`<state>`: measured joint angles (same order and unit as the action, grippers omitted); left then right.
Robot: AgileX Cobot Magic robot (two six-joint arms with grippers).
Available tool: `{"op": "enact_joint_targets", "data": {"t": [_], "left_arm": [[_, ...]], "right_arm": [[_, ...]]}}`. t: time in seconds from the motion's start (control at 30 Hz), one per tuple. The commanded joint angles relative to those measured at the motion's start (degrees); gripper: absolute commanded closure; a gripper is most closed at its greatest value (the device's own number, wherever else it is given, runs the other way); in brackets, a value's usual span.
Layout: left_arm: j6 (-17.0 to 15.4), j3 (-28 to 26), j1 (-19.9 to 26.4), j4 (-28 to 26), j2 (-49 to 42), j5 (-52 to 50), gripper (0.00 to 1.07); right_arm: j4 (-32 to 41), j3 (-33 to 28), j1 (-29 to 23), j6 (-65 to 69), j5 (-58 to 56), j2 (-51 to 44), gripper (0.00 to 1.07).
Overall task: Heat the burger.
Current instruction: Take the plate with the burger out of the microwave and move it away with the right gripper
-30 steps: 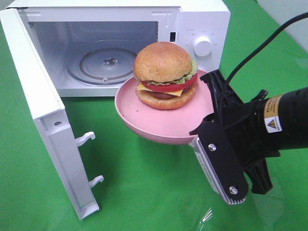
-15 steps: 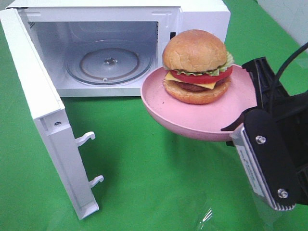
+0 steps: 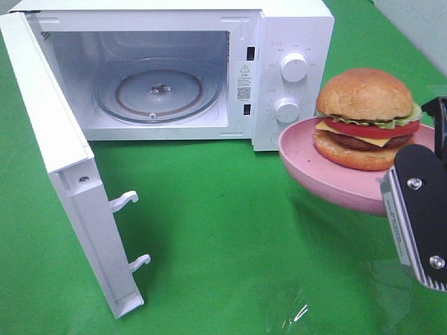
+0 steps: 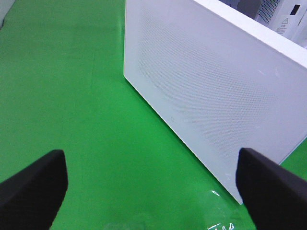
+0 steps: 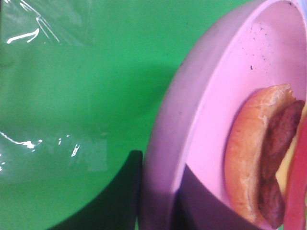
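Since the earlier frames, the round pink plastic plate (image 3: pixel 328 178) had swung from the mouth of the white box-shaped microwave oven (image 3: pixel 293 28) out to about three o'clock in the high view, uncovering both white control knobs (image 3: pixel 294 66). The oven's white door (image 3: pixel 63 188) stood open at nine o'clock, the round glass turntable (image 3: pixel 159 94) bare inside. The burger (image 3: pixel 366 117), with glossy golden bun, lettuce, tomato, cheese and dark patty, sat on the plate, held above the green cloth-covered table (image 3: pixel 223 265) just right of the oven. The left gripper (image 4: pixel 153 187), beside the door's outer face, had its black fingers (image 4: pixel 33 187) spread wide, touching nothing. The right gripper (image 5: pixel 158 199) pinched the plate's rim, jaws pressed close together.
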<state>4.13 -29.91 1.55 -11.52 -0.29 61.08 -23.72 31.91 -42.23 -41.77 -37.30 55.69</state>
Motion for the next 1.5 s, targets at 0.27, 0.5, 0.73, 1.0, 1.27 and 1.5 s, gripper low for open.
{"op": "enact_joint_targets", "data": {"t": [0.27, 0.5, 0.73, 1.0, 1.27, 1.5], "left_arm": [[-0.2, 0.2, 0.2, -0.2, -0.2, -0.5, 0.19], [-0.2, 0.2, 0.2, -0.2, -0.2, -0.5, 0.19], [-0.2, 0.2, 0.2, -0.2, -0.2, -0.5, 0.19], [-0.2, 0.2, 0.2, -0.2, -0.2, -0.5, 0.19], [-0.2, 0.2, 0.2, -0.2, -0.2, -0.5, 0.19], [-0.2, 0.2, 0.2, -0.2, -0.2, -0.5, 0.19]], "right_arm": [[-13.0, 0.3, -0.1, 17.5, -2.6, -0.9, 1.07], [-18.5, 0.3, -0.1, 30.0, -6.1, -0.9, 1.07], [-22.5, 0.3, -0.1, 41.2, -10.7, -0.7, 1.07], [-27.0, 0.3, -0.1, 56.0, -15.7, 4.6, 1.07], [-29.0, 0.6, -0.1, 73.5, -17.4, 12.4, 1.07], [-29.3, 0.6, 0.1, 86.3, -19.0, 21.9, 1.07]]}}
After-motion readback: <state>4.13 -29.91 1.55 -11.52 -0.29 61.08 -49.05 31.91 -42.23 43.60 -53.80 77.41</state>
